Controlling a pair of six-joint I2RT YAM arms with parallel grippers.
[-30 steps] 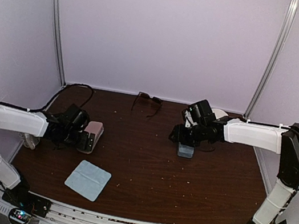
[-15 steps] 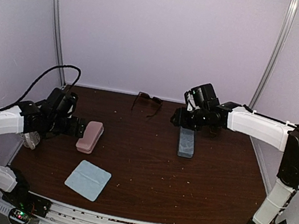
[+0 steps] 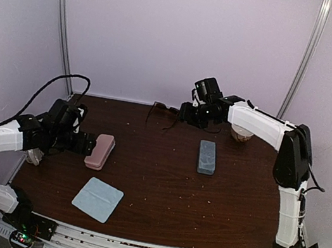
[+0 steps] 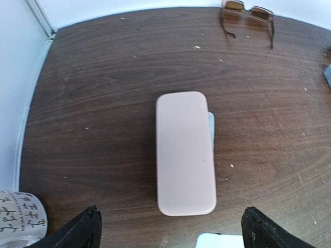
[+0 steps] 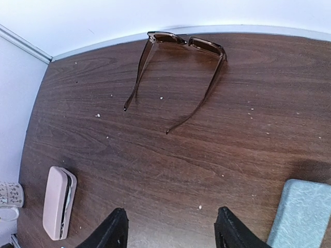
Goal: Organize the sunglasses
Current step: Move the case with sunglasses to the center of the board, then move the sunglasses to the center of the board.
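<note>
The right end effector [image 5: 170,217] is released: its two fingers stand apart with only bare desk [image 5: 155,155] between them, and it grasps nothing. It hangs over the far part of the desk. Just ahead of it lie the sunglasses [image 5: 204,45], a dark brown frame with brownish lenses. They sit close to the back wall with the lenses facing that wall, and both temple arms are unfolded and point toward the near side. The fingers do not touch them. Only this one pair can be seen. Behind this end effector and to its right lies a grey-blue case [image 3: 206,157], flat on the desk and apart from the arm.

The left end effector [image 3: 89,145] is also released, with its jaws spread wide and empty. The near end of a closed pink case [image 4: 183,155] lies just in front of the fingertips, and no contact shows. A sliver of something light blue peeks out from under the right edge of that case. A light-blue cloth [image 3: 97,199] lies nearer the front edge, apart from the case. A patterned white mug [image 4: 18,217] stands at the left edge of the desk, beside the left arm.
</note>
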